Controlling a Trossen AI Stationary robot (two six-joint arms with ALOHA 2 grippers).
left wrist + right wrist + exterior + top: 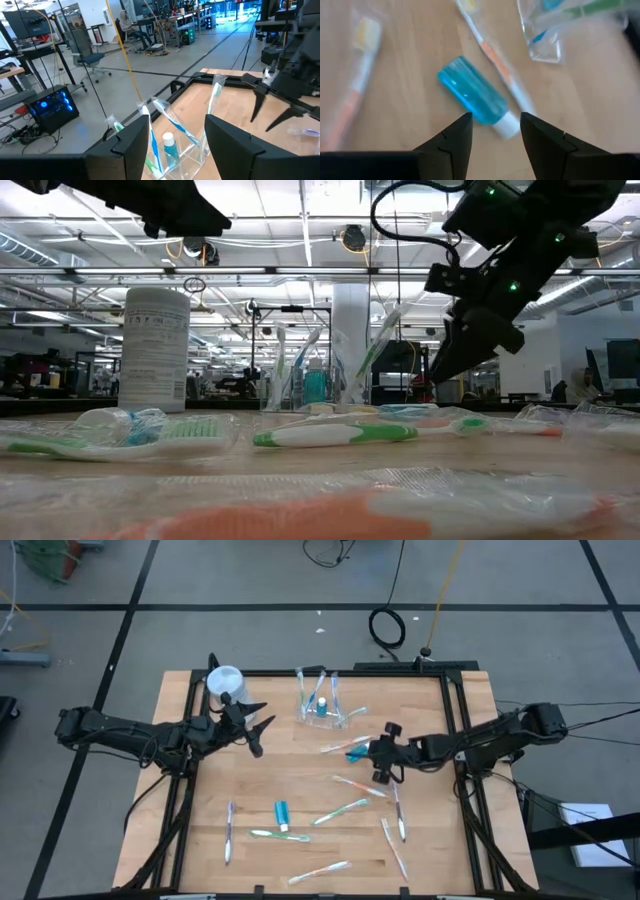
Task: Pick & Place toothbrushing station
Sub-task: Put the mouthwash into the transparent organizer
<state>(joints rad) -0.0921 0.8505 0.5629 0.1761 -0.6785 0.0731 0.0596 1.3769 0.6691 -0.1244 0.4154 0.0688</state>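
Note:
The clear cup [322, 712] stands at the table's far middle with a few toothbrushes and a blue tube upright in it; it also shows in the left wrist view [175, 145]. Several toothbrushes [340, 810] lie loose on the wood. A blue toothpaste tube [472, 97] with a white cap lies flat next to an orange toothbrush [495, 65]. My right gripper [496, 117] hangs open just above this tube, slanting down, one finger to each side, touching nothing. My left gripper [258, 728] waits open and level, left of the cup. A second tube [281, 815] lies nearer the front.
A white-blue cylindrical container [224, 685] stands at the far left corner, behind my left gripper. A black frame [455, 720] runs along the table's edges. Wrapped toothbrushes [330, 435] lie close to the low camera. Bare wood lies at the table's left.

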